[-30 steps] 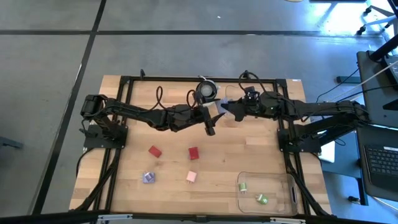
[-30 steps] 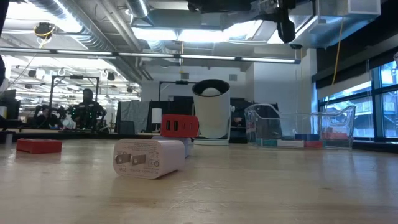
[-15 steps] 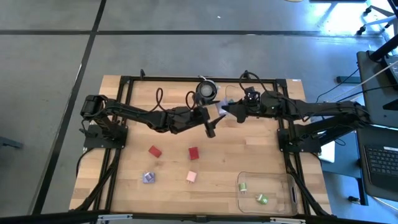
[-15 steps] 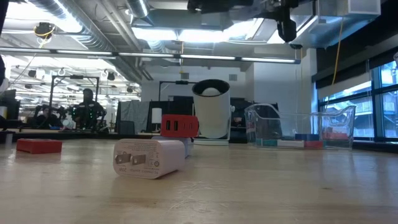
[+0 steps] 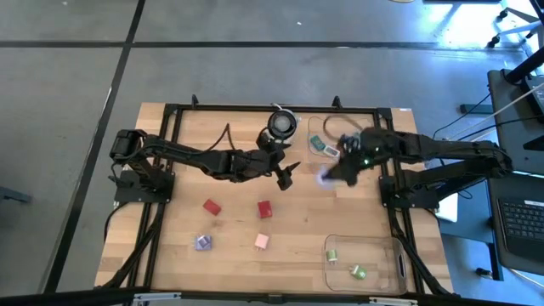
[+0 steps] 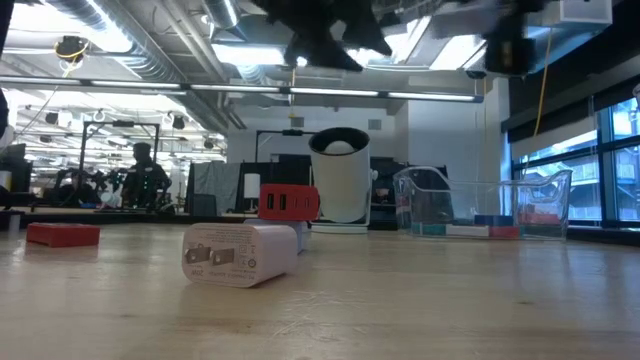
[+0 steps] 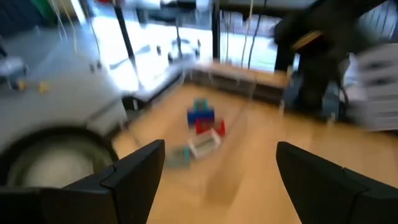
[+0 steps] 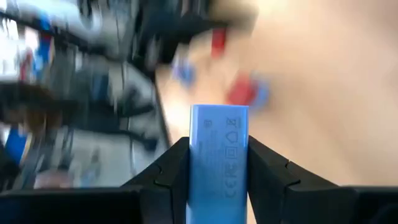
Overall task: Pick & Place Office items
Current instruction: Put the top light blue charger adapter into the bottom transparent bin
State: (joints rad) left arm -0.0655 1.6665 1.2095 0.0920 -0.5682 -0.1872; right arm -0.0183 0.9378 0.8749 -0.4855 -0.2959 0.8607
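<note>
Two grippers are working above mid-table. Nearest, green pieces (image 5: 332,253) are lying in the clear tray (image 5: 399,265); red (image 5: 264,209), pink (image 5: 262,241) and lilac (image 5: 203,243) pieces are waiting on the wood. Farther, the right gripper (image 5: 327,176) is clamping a lilac block (image 8: 218,155), evidently carrying it; placing it comes next. The left gripper (image 5: 285,176) is hanging spread wide, empty.

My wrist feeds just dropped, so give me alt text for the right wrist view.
The right pincer is shut on a lilac-blue charger block, its printed face toward the camera, held above the wooden table. Blurred red and blue pieces lie farther off.
</note>
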